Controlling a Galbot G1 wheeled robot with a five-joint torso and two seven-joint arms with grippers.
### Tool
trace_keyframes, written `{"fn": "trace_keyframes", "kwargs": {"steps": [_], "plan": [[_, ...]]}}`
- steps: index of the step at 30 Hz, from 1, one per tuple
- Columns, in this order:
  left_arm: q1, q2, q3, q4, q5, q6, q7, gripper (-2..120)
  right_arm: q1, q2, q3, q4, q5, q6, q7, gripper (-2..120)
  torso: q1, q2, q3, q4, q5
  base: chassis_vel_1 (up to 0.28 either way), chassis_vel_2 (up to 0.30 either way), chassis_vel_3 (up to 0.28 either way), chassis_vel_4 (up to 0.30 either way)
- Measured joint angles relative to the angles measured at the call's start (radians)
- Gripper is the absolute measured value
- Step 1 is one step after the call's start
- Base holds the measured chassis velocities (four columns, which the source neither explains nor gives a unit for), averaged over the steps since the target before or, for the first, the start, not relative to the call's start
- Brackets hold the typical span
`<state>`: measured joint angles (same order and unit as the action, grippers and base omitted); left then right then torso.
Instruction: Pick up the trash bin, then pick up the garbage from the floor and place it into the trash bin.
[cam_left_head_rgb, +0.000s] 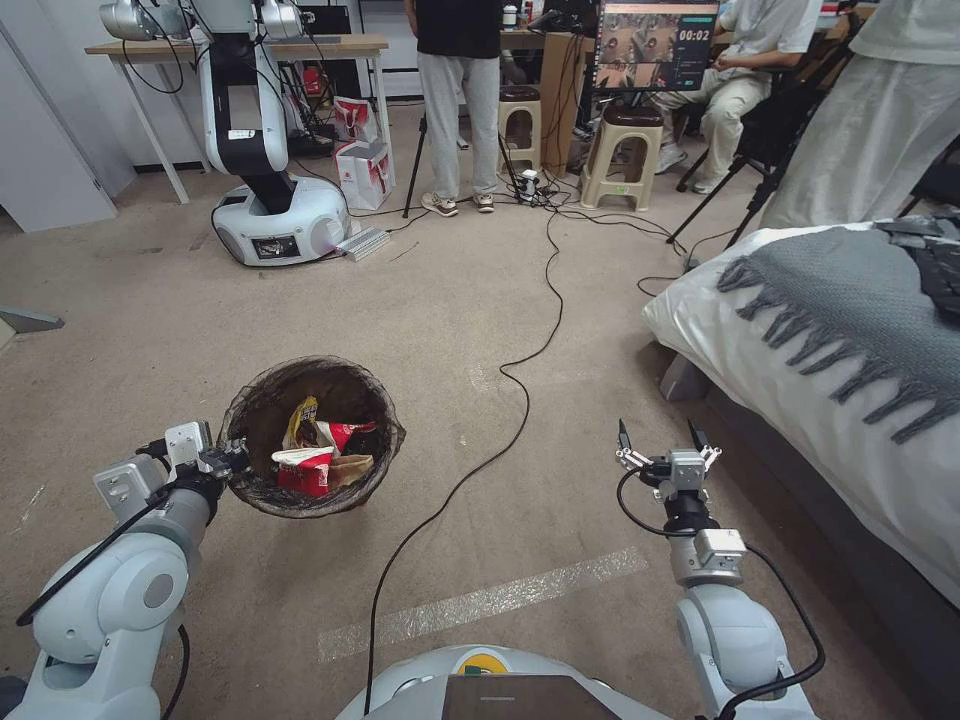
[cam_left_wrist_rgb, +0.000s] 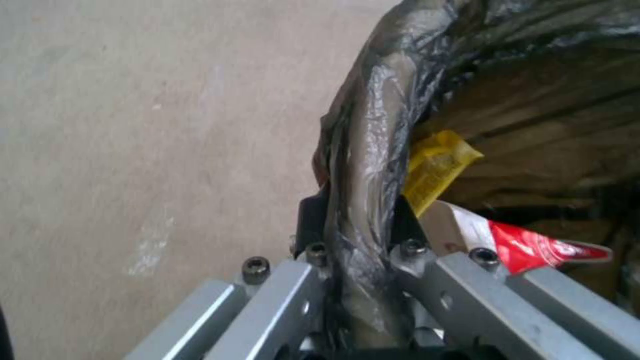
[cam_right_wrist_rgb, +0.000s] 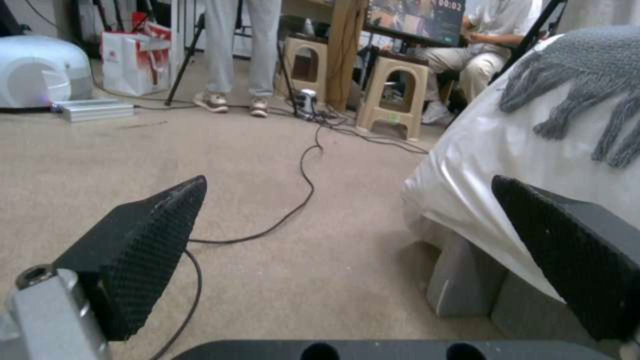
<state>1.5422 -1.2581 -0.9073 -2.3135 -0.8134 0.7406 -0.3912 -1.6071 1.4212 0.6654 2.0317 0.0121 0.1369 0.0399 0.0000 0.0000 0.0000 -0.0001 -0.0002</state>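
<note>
Above the carpeted floor (cam_left_head_rgb: 180, 300), your left gripper (cam_left_head_rgb: 232, 460) clamps the round trash bin's (cam_left_head_rgb: 262, 400) bag-wrapped rim, crumpled wrappers (cam_left_head_rgb: 315, 455) inside; your right gripper (cam_left_head_rgb: 668, 442) hangs spread beside the bed (cam_left_head_rgb: 800, 400).

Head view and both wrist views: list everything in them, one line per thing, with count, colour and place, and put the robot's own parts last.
Round trash bin lined with a dark translucent bag: one, dark brown-black, held at its rim, left of centre.
Snack wrappers: several, red, yellow and white, inside the bin.
Short-pile carpet floor: one, beige-brown, with a pale tape strip near the robot.
Black cable: one, snaking across the carpet.
Bed with white cover and grey fringed blanket: one, on the right.
Second white robot: one, far left.
Beige plastic stools: two, far side.
Left gripper: one, silver, fingers clamped on the bin's rim.
Right gripper: one, silver, black fingers spread, over bare carpet beside the bed.
</note>
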Motion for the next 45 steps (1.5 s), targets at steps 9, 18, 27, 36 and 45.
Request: {"fn": "trace_keyframes", "kwargs": {"steps": [9, 18, 27, 36, 45], "plan": [[0.025, -0.005, 0.028, 0.027, -0.114, -0.003, -0.118, 0, -0.014, 0.004, -0.006, -0.004, -0.004, 0.010, 0.002, 100, 0.000, 0.000, 0.000, 0.0001, 0.0002, 0.000, 0.000, 0.000, 0.000], [0.031, -0.026, 0.050, 0.059, -0.156, -0.004, -0.160, 0, -0.013, 0.007, -0.022, -0.009, -0.010, 0.012, 0.004, 100, 0.000, 0.000, 0.000, 0.0002, 0.0001, 0.000, 0.000, 0.000, 0.000], [0.025, -0.028, 0.055, 0.099, -0.184, -0.005, -0.198, 0, -0.010, 0.006, -0.030, -0.024, -0.014, 0.012, 0.005, 100, 0.000, 0.000, 0.000, 0.0001, 0.0002, 0.000, 0.000, 0.000, 0.000], [0.013, -0.027, 0.055, 0.125, -0.193, -0.006, -0.207, 27, -0.006, 0.007, -0.040, -0.031, -0.020, 0.012, 0.005, 100, 0.000, 0.000, 0.000, 0.0001, 0.0003, 0.000, 0.000, 0.000, 0.000], [0.012, -0.030, 0.032, 0.068, -0.102, -0.006, -0.151, 58, -0.008, 0.004, -0.037, -0.035, -0.019, 0.014, 0.007, 100, 0.000, 0.000, 0.000, 0.0001, 0.0001, 0.000, 0.000, 0.000, 0.000]]}}
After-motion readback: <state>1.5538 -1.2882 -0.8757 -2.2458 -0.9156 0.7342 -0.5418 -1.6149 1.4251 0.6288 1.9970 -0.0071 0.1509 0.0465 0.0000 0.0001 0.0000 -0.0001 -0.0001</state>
